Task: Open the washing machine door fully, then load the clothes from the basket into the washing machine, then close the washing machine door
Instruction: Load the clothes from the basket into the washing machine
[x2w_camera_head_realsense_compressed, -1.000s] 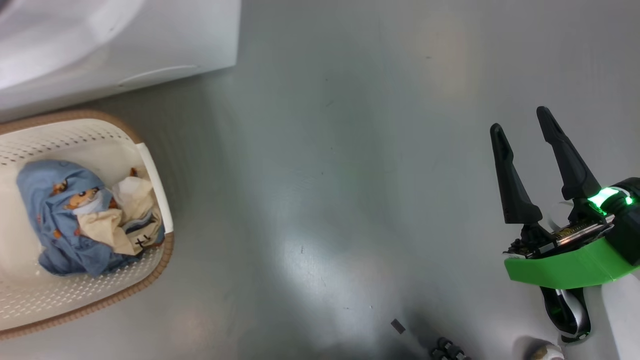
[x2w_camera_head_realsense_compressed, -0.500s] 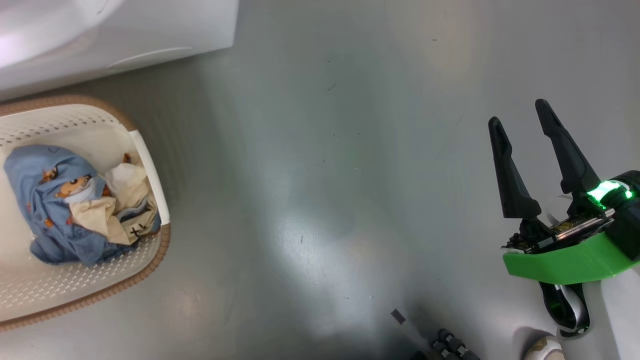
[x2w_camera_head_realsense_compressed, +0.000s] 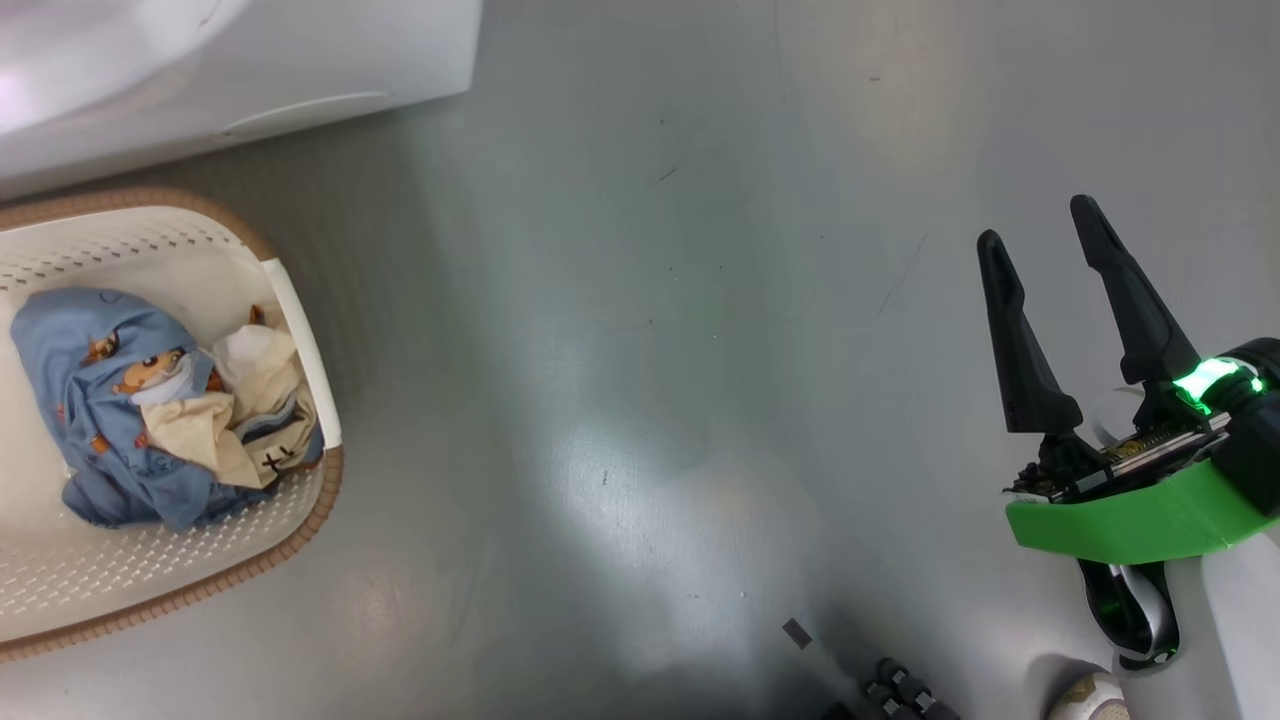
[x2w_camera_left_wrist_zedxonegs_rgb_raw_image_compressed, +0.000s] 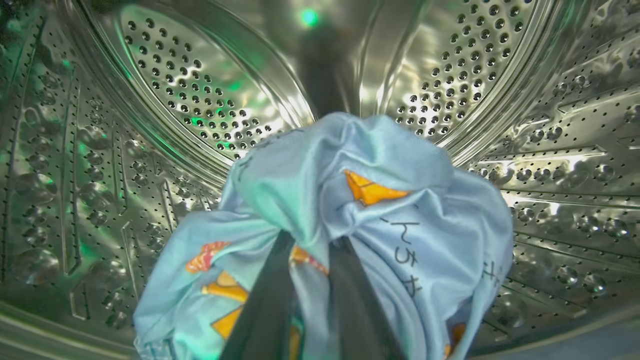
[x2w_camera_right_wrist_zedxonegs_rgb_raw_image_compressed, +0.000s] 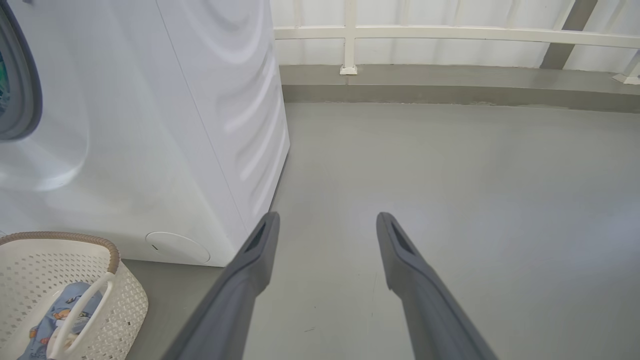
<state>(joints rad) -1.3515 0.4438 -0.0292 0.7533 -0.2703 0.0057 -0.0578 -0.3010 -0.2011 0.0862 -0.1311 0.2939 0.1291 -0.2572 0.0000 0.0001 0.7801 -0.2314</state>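
Inside the washing machine's steel drum (x2w_camera_left_wrist_zedxonegs_rgb_raw_image_compressed: 175, 100), my left gripper (x2w_camera_left_wrist_zedxonegs_rgb_raw_image_compressed: 312, 240) is opening on a light blue garment (x2w_camera_left_wrist_zedxonegs_rgb_raw_image_compressed: 400, 200) with orange prints; the cloth bunches over the fingertips and hides them. The white washing machine (x2w_camera_head_realsense_compressed: 300, 60) stands at the top left of the head view, and its side panel (x2w_camera_right_wrist_zedxonegs_rgb_raw_image_compressed: 150, 125) shows in the right wrist view. The cream basket (x2w_camera_head_realsense_compressed: 310, 510) sits on the floor before it, holding blue and cream clothes (x2w_camera_head_realsense_compressed: 100, 400). My right gripper (x2w_camera_head_realsense_compressed: 1035, 225) hangs open over bare floor, far right of the basket (x2w_camera_right_wrist_zedxonegs_rgb_raw_image_compressed: 120, 295). The washing machine door is out of view.
Grey floor spreads between the basket and my right arm. A white railing (x2w_camera_right_wrist_zedxonegs_rgb_raw_image_compressed: 450, 32) on a low kerb closes the far side. A small dark scrap (x2w_camera_head_realsense_compressed: 796, 632) and part of my base (x2w_camera_head_realsense_compressed: 900, 695) lie at the bottom.
The head view has shifted a little, so the basket and machine sit slightly higher and further left in it. The right gripper stays open and still.
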